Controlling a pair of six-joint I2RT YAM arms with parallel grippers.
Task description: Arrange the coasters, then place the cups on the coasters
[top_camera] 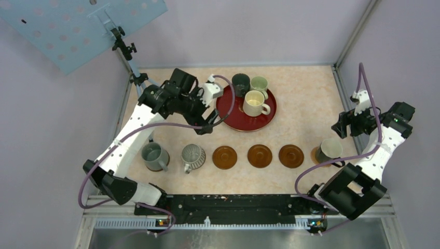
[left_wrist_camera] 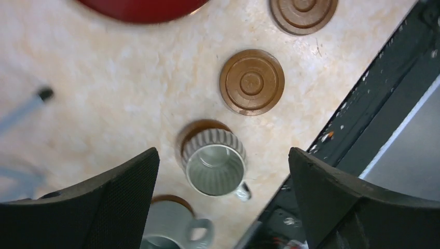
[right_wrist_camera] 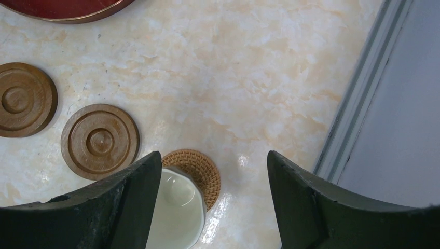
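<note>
3 bare coasters (top_camera: 260,155), ribbed grey cup (top_camera: 193,157), left hand (left_wrist_camera: 223,158) spread wide

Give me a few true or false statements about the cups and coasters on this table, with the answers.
1. Three cups stand on the red tray. True.
2. Every coaster in the front row carries a cup. False: the three middle coasters are bare.
3. The left arm is gripping the ribbed cup. False: the left gripper is open and empty; the ribbed cup stands free in the row.
4. The cup at the right end stands on a coaster. True.
</note>
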